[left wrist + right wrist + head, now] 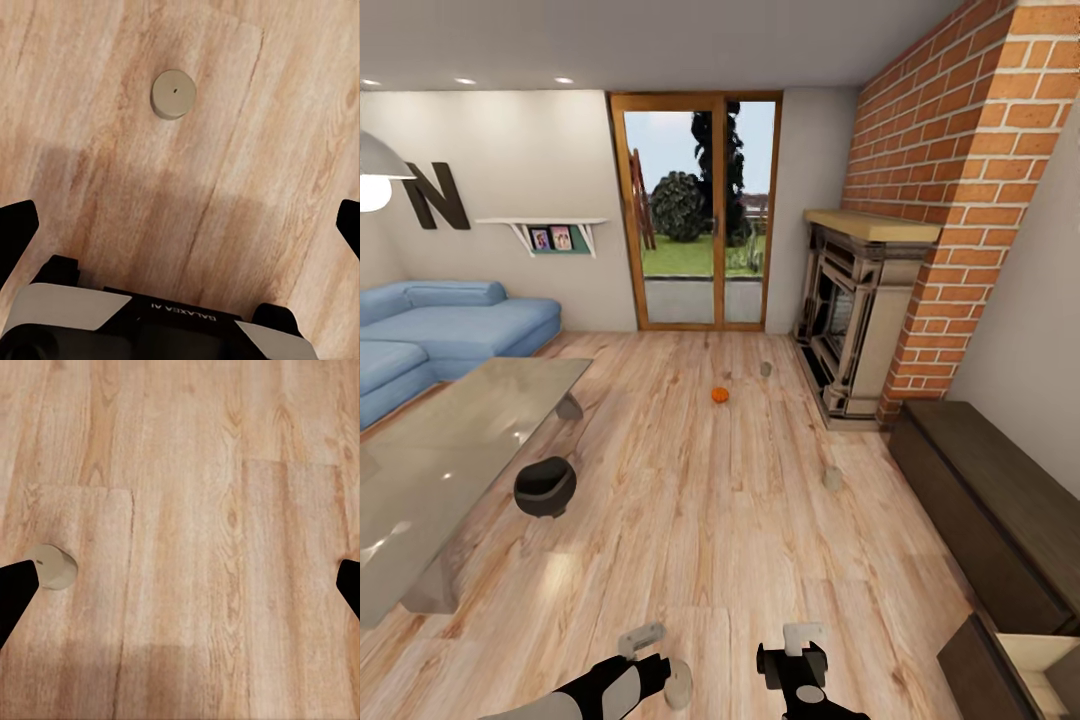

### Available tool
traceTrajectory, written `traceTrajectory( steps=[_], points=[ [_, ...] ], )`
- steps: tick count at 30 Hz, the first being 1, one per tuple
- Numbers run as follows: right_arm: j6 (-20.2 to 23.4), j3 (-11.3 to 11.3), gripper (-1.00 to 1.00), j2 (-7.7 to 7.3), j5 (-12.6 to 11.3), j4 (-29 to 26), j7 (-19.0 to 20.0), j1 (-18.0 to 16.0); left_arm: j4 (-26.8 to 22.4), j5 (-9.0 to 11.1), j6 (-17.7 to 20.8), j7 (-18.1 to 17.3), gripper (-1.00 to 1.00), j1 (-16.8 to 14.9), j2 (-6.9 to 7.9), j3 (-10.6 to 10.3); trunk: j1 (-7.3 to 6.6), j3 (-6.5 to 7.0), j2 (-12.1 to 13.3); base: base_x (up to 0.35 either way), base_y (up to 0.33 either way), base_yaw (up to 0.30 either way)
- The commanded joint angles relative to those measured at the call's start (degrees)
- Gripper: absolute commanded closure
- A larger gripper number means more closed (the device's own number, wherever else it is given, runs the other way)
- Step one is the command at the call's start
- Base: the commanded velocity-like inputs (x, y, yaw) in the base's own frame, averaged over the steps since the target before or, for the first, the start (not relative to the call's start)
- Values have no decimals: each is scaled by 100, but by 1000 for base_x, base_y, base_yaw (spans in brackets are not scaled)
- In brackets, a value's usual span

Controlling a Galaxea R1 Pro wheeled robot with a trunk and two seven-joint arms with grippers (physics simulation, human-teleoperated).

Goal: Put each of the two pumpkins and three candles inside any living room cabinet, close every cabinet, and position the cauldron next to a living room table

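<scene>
Cabinet [1000, 520], the long low dark-brown unit, runs along the right wall from beside the fireplace toward the near right corner, where one drawer [1050, 655] stands pulled out and shows its pale inside. Left of it spreads the light plank floor [760, 540], open through the middle of the room. A glass surface [450, 460] on grey legs fills the left side, with a blue sofa [440, 335] behind it against the far left wall. The stone fireplace [855, 320] sits at the foot of the red brick chimney [960, 180] on the far right, and wood-framed glass doors [695, 225] close the far wall. The black cauldron [545, 487] stands on the floor just beside the near right edge of the glass surface. One orange pumpkin [720, 395] lies on the floor in the far middle. A candle [766, 369] stands beyond it near the fireplace, a second candle [832, 480] stands on the right, near the cabinet's far end, and a third candle [679, 684] stands upright at the near edge, just beside the left gripper [645, 650] and between the two arms. Seen from the left wrist, that candle [174, 94] is out ahead of the widely parted fingers [16, 229], untouched. The right gripper [805, 655] is also spread wide over bare floor, holding nothing, with the candle [54, 566] at the edge near one fingertip.
</scene>
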Motion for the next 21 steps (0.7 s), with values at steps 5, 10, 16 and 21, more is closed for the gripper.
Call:
traceTrajectory(
  steps=[5,10,16,21],
  points=[
    [-15,43,-100,0,-50,-9,-23,-4,-15,30,38,33,-100,-2,-1,-49,2,29,-7,0,0,0],
    [0,16,-100,0,-31,-23,-24,-4,-132,10,116,66,-100,-4,-17,-69,2,39,-7,0,0,0],
    [365,-2,-100,0,-21,-17,-44,-112,-1607,-10,1462,671,-100,1,-78,-75,2,41,-7,0,0,0],
    [1827,-28,-100,-100,-37,-16,-39,-803,-3416,24,3318,1877,-100,3,-95,-63,2,42,-7,0,0,0]
  ],
)
